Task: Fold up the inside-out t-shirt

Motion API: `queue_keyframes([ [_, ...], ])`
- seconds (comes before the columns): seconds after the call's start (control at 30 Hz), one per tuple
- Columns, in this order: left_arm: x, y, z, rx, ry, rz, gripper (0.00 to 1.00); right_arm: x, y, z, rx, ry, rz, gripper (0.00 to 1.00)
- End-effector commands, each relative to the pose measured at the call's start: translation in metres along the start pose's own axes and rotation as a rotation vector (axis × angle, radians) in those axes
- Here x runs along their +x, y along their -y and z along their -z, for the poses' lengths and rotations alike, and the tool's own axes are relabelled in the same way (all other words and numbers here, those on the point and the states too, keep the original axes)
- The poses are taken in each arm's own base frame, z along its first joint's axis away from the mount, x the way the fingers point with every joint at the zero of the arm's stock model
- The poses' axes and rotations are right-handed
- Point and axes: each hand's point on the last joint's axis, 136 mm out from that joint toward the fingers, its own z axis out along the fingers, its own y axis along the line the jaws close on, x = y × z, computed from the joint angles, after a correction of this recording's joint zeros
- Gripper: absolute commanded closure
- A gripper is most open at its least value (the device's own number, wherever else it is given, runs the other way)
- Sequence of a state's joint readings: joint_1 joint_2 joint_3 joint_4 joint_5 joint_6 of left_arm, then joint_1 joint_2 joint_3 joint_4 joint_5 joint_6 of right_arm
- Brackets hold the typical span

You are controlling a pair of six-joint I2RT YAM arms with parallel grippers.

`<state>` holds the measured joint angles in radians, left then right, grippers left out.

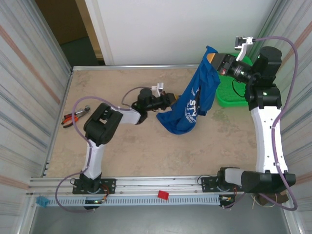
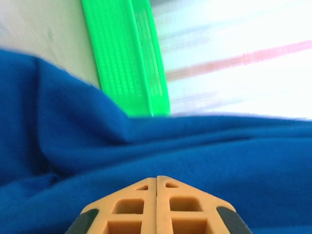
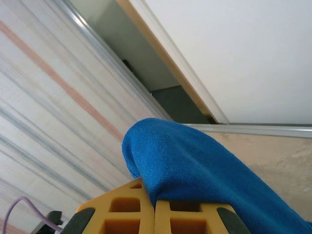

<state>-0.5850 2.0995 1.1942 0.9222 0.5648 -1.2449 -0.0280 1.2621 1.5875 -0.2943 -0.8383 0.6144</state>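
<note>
Limply, the soft royal-blue t-shirt (image 1: pixel 192 105) drapes in rumpled folds.

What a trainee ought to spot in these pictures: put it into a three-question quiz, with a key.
1. True or false: the t-shirt lies flat and spread out.
2. Pick one. What stands just to the right of the t-shirt in the top view? A, a cardboard box; B, the green basket; C, a metal bucket.
3. Fill in: the t-shirt's top end is pinched and held up by the ____ gripper.

Key
1. False: it hangs bunched from the right gripper.
2. B.
3. Right.
</note>
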Motion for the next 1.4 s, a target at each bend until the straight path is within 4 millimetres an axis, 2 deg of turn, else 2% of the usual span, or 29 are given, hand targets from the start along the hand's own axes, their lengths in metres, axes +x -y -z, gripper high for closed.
queue_keyframes([
  [0.0, -0.094, 0.074, 0.057, 0.079, 0.184, -0.122, 1.0, -0.03, -0.001, -0.01, -0.044, 0.049, 0.032, 1.0],
  [0.13, -0.168, 0.138, 0.104, 0.019, 0.278, -0.294, 1.0, -0.057, 0.011, -0.033, -0.092, 0.071, 0.03, 1.0],
  [0.23, -0.211, 0.18, 0.13, -0.005, 0.335, -0.376, 1.0, -0.075, 0.01, -0.047, -0.149, 0.096, 0.037, 1.0],
  [0.27, -0.221, 0.187, 0.136, -0.014, 0.341, -0.381, 1.0, -0.078, 0.013, -0.053, -0.165, 0.093, 0.026, 1.0],
  [0.3, -0.227, 0.193, 0.139, -0.017, 0.333, -0.374, 1.0, -0.088, 0.002, -0.055, -0.197, 0.103, 0.039, 1.0],
  [0.33, -0.227, 0.197, 0.14, -0.012, 0.32, -0.372, 0.87, -0.09, -0.001, -0.059, -0.213, 0.098, 0.03, 1.0],
  [0.4, -0.214, 0.189, 0.135, -0.03, 0.292, -0.348, 0.58, -0.093, -0.011, -0.063, -0.242, 0.089, 0.038, 1.0],
  [0.5, -0.171, 0.164, 0.119, -0.058, 0.223, -0.351, 0.4, -0.091, -0.023, -0.066, -0.254, 0.074, 0.051, 1.0],
  [0.67, -0.077, 0.123, 0.084, -0.097, 0.05, -0.479, 0.34, -0.077, -0.031, -0.068, -0.259, 0.041, 0.05, 1.0],
  [0.77, -0.04, 0.09, 0.067, -0.167, -0.026, -0.553, 0.32, -0.07, -0.036, -0.066, -0.257, 0.033, 0.046, 1.0],
  [0.83, -0.027, 0.075, 0.057, -0.21, -0.054, -0.581, 0.31, -0.066, -0.044, -0.063, -0.262, 0.031, 0.051, 1.0],
  [0.93, -0.019, 0.068, 0.044, -0.243, -0.066, -0.618, 0.3, -0.058, -0.052, -0.058, -0.265, 0.028, 0.059, 1.0],
  [1.07, -0.023, 0.066, 0.033, -0.307, -0.047, -0.678, 0.29, -0.048, -0.066, -0.049, -0.276, 0.025, 0.075, 1.0],
  [1.17, -0.028, 0.061, 0.028, -0.335, -0.03, -0.694, 0.3, -0.04, -0.068, -0.043, -0.271, 0.021, 0.073, 1.0],
  [1.23, -0.026, 0.058, 0.023, -0.326, -0.05, -0.692, 0.35, -0.039, -0.073, -0.038, -0.272, 0.026, 0.081, 1.0],
  [1.27, -0.025, 0.057, 0.021, -0.318, -0.059, -0.689, 0.41, -0.039, -0.075, -0.034, -0.271, 0.029, 0.085, 1.0],
  [1.3, -0.022, 0.058, 0.019, -0.299, -0.073, -0.688, 0.57, -0.038, -0.078, -0.032, -0.273, 0.03, 0.09, 1.0],
  [1.33, -0.02, 0.061, 0.018, -0.282, -0.078, -0.694, 0.82, -0.039, -0.079, -0.029, -0.27, 0.033, 0.095, 1.0],
  [1.37, -0.022, 0.063, 0.02, -0.288, -0.073, -0.702, 0.99, -0.039, -0.08, -0.026, -0.262, 0.038, 0.102, 1.0],
])
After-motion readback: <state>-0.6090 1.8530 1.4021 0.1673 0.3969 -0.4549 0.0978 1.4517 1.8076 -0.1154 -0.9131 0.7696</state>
